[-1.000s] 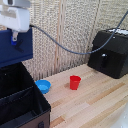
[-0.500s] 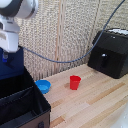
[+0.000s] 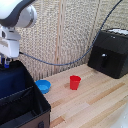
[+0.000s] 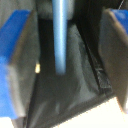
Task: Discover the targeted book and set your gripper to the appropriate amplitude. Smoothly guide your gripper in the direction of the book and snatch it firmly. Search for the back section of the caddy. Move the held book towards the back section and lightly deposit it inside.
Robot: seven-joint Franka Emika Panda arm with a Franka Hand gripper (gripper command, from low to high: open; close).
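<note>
The caddy (image 3: pixel 22 102) sat at the exterior view's left, its near fabric wall and stitched rim reaching the table (image 3: pixel 95 107) edge, with the inner divider crossing it from side to side. Beyond that divider, the back section of the caddy (image 3: pixel 12 82) showed a dark blue face filling it, which looked like the book (image 3: pixel 14 80) standing inside, its top edge near the rim. The gripper (image 3: pixel 6 62) hung just above that compartment, at the rim's far corner, under the white arm.

To the exterior view's right the table lay open: a light-blue bowl (image 3: pixel 43 86) just beside the caddy, a red cup (image 3: pixel 75 82) further on, and a black appliance (image 3: pixel 111 52) well apart at the far side.

The wrist view showed what the other could not: the two fingers (image 4: pixel 17 65) stood partly open, released, with the book's thin pale-blue edge (image 4: pixel 60 40) upright between them, touching neither, and black fabric walls close on both sides
</note>
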